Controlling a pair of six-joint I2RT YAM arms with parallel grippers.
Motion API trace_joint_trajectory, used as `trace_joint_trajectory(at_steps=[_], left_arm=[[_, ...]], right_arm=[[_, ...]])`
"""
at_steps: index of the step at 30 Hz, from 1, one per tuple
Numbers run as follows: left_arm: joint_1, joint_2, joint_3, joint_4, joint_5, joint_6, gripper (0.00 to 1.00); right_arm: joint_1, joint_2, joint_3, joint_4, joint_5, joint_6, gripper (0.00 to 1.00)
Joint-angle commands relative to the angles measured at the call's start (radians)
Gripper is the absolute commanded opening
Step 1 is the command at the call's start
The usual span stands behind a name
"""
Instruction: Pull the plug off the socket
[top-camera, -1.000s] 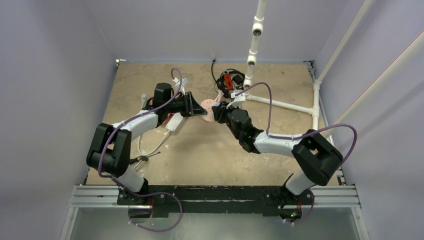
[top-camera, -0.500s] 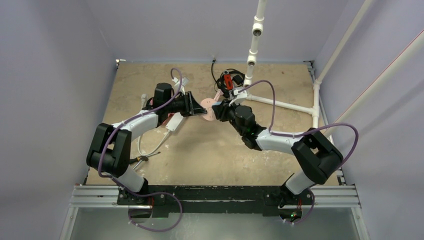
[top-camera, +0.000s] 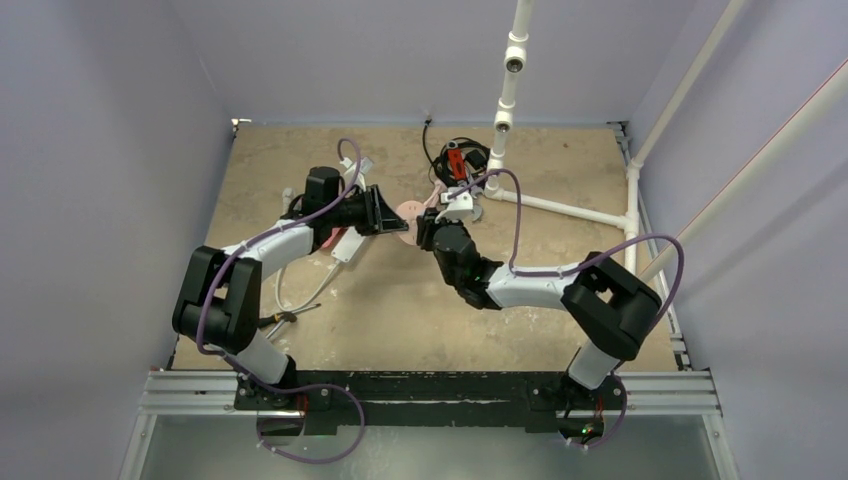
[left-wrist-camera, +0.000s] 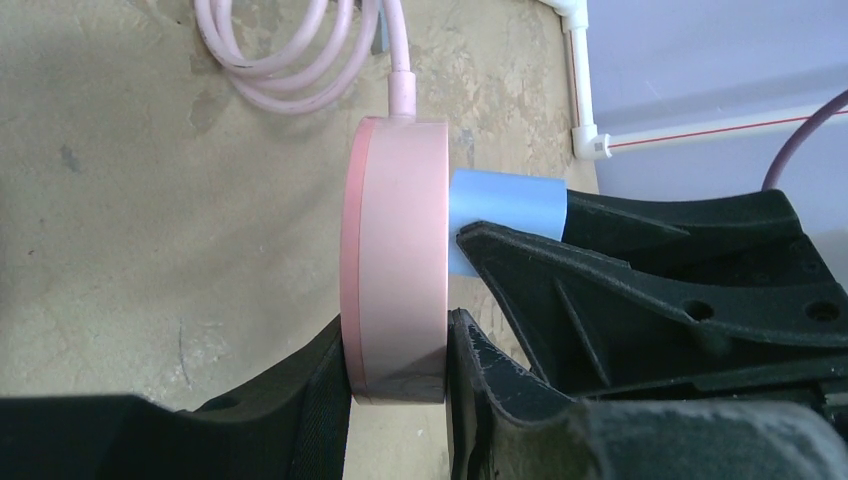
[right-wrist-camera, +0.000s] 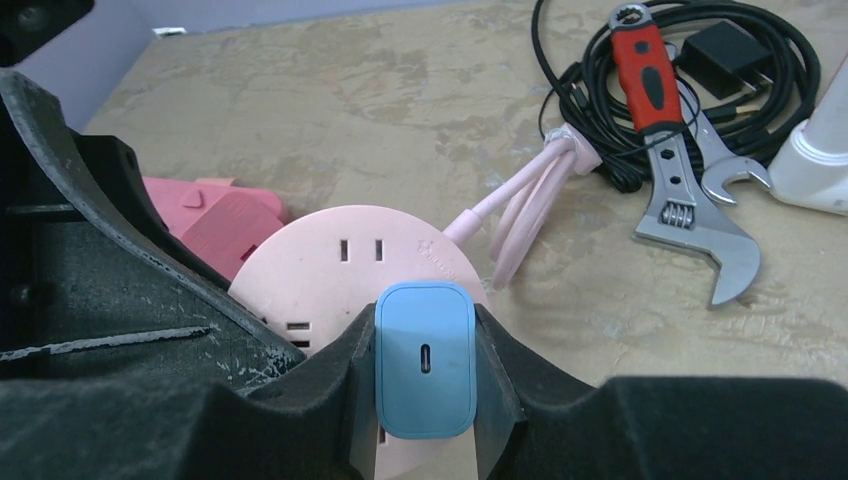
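the plug (right-wrist-camera: 424, 340), seated in the socket (left-wrist-camera: 395, 230) that the left gripper (left-wrist-camera: 397, 345) clamps face-to-face above the tabletop (left-wrist-camera: 150, 200), looks light, rigid and slick-sided, so the right gripper (right-wrist-camera: 425, 395), closed on its side walls, probably needs a firm, straight pull.

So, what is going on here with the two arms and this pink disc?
The left gripper clamps the pink socket, with one of its jaws on each flat face. The right gripper has its jaws shut on the light-blue plug. The plug sits against the socket's face, so it is not yet pulled out.
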Motion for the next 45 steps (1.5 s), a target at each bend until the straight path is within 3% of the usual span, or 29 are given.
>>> trace_joint_trajectory(at_steps=[1, 7, 14, 22, 28, 33, 40, 45], left_arm=[[-0.007, 0.004, -0.001, 0.043, -0.011, 0.024, 0.0], [-0.007, 0.004, 0.008, 0.012, -0.034, 0.051, 0.0], [-0.007, -0.011, 0.022, -0.04, -0.072, 0.093, 0.0], [-0.007, -0.009, 0.026, -0.046, -0.075, 0.097, 0.0], [-0.007, -0.008, 0.029, -0.053, -0.082, 0.102, 0.0], [-0.007, -0.009, 0.03, -0.056, -0.082, 0.105, 0.0], [-0.007, -0.007, 0.033, -0.069, -0.094, 0.115, 0.0], [-0.007, -0.006, 0.043, -0.101, -0.124, 0.138, 0.0]], right_arm=[[0.049, 0.023, 0.08, -0.003, 0.083, -0.006, 0.0], [0.02, -0.027, 0.045, 0.03, 0.01, 0.001, 0.0], [-0.156, -0.093, -0.034, 0.097, -0.256, 0.043, 0.0], [-0.131, -0.073, -0.009, 0.076, -0.176, 0.024, 0.0], [0.017, -0.013, 0.054, 0.024, 0.053, -0.022, 0.0], [0.033, 0.026, 0.09, -0.024, 0.112, -0.023, 0.0], [0.016, -0.007, 0.064, -0.003, 0.033, -0.012, 0.0], [-0.125, -0.068, 0.005, 0.043, -0.173, 0.029, 0.0]])
